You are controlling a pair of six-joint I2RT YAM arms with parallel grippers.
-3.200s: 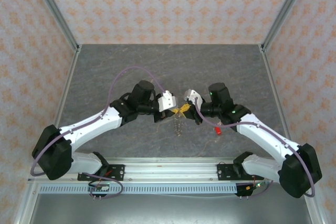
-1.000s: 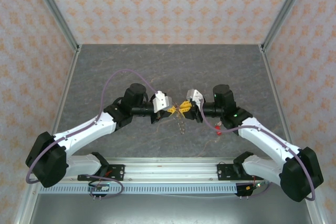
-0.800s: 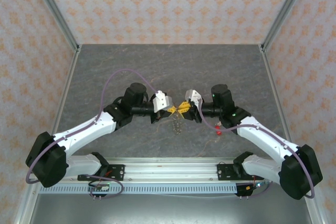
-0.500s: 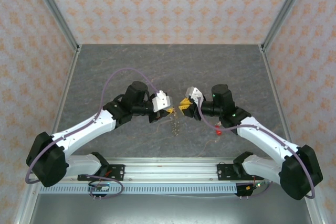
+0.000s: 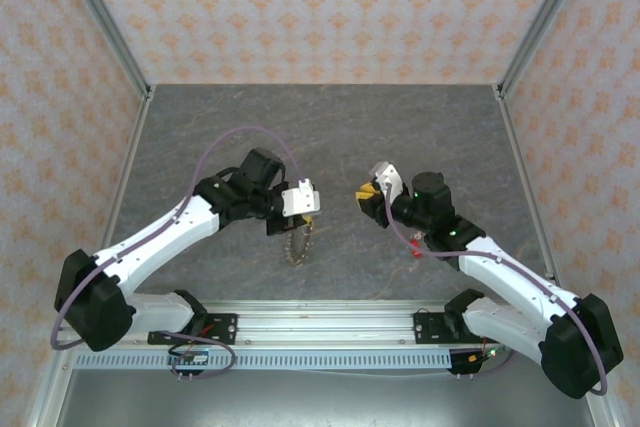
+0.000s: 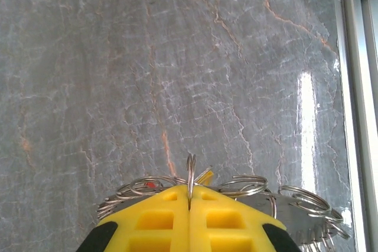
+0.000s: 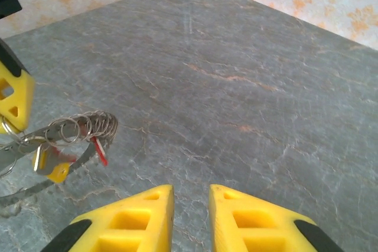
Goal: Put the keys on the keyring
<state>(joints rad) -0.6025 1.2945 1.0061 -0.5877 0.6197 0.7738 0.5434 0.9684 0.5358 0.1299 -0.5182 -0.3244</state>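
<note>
Top external scene: we see both arms reaching over the grey bench [image 5: 200, 137], with the keyring [image 5: 296, 245] dangling between their wrists, closer to the left arm.
Left claw: the left claw [image 5: 303, 215] sits directly above the keyring. In the left wrist view its yellow fingers [image 6: 153, 222] are pressed together on one thin wire loop [image 6: 190, 175] at the top of the keyring's bunch.
Keyring: it hangs from that loop, its toothed edge showing just right of the fingers (whether its lower end touches the bench, we cannot tell).
Small loops: a fan of wire rings [image 6: 248, 182] spreads along the keyring on both sides of the pinch.
Keys on the keyring: a yellow key [image 7: 57, 173] and a red key [image 7: 100, 149] hang among those rings.
Right claw: the right claw [image 5: 364, 193] is right of the keyring and apart from it, its fingers parted around bare air.
Loose key: a red-tagged key [image 5: 413, 250] lies flat on the bench, well right of the keyring, past the right claw.
</note>
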